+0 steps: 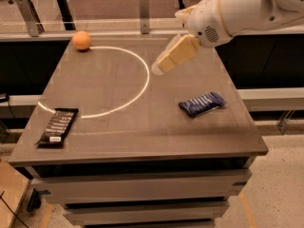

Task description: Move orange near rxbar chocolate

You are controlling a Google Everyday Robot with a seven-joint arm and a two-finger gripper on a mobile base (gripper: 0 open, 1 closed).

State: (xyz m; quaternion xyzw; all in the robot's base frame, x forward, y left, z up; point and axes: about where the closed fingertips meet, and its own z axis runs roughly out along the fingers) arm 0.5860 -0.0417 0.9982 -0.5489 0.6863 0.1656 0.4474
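The orange (81,40) sits at the far left corner of the grey table (142,127). The rxbar chocolate (58,126), a flat black wrapper with white print, lies at the near left edge. My gripper (159,68) hangs on the white arm over the middle of the table, right of the white arc, well away from both the orange and the bar. Its cream-coloured fingers point down and to the left, with nothing seen in them.
A crinkled dark blue packet (203,103) lies on the right side of the table. A white arc line (137,91) curves across the tabletop. A rail with metal posts (144,6) runs behind the far edge.
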